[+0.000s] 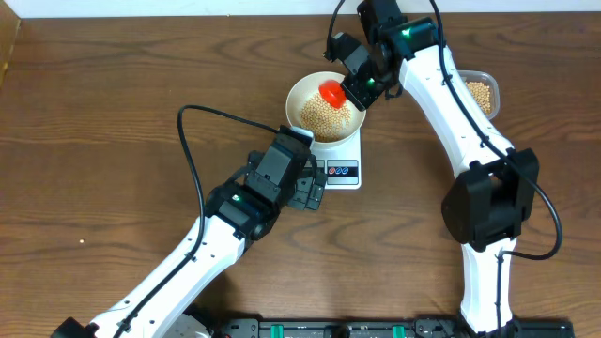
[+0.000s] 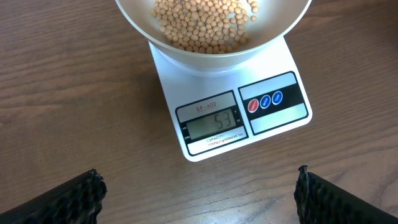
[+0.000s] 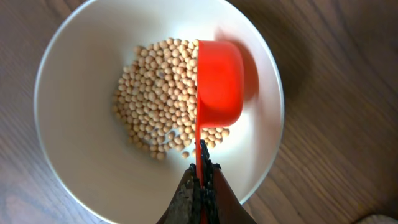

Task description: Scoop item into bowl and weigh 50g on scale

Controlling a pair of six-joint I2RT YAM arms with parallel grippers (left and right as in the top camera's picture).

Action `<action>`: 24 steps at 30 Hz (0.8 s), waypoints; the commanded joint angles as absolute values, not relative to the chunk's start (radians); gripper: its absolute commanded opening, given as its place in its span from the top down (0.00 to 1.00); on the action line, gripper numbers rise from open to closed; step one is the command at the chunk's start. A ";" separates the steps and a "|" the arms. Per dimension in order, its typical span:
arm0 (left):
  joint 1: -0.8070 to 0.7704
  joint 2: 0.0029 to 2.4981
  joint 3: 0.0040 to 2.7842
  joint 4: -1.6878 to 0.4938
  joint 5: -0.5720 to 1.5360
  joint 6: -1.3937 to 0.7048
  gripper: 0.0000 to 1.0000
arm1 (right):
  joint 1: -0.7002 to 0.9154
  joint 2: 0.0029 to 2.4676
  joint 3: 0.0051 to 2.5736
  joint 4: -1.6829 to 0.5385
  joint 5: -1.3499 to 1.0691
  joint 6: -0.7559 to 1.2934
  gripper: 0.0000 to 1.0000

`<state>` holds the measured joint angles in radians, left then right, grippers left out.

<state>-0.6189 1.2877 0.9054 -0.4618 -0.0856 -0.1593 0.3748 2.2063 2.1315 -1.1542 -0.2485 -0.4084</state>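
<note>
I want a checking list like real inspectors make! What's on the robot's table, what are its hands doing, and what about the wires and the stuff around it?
Surface: brown wooden table.
Job's things: white bowl of beans sits on the scale; display reads 53.
Clutter: clear tub with more beans, far right.
Grippers: right gripper shut on red scoop over the bowl; left gripper open, empty, near the scale.
Cables: black cable loops by the left arm; another by the right arm.
Surroundings: pale strip past the table's far edge.
</note>
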 commanded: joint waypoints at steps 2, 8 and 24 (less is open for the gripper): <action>-0.617 1.281 0.903 -0.464 -0.101 -0.154 0.01 | 0.382 2.213 2.124 -1.155 -0.315 -0.397 0.99; -0.617 1.281 0.903 -0.464 -0.102 -0.154 0.01 | 0.393 2.213 2.124 -1.156 -0.354 -0.397 0.99; -0.617 1.281 0.903 -0.464 -0.101 -0.154 0.01 | 0.427 2.213 2.086 -1.153 -0.371 -0.397 0.99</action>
<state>-0.6189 1.2877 0.9054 -0.4618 -0.0856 -0.1593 0.4202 2.2063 2.0983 -1.1477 -0.3477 -0.4084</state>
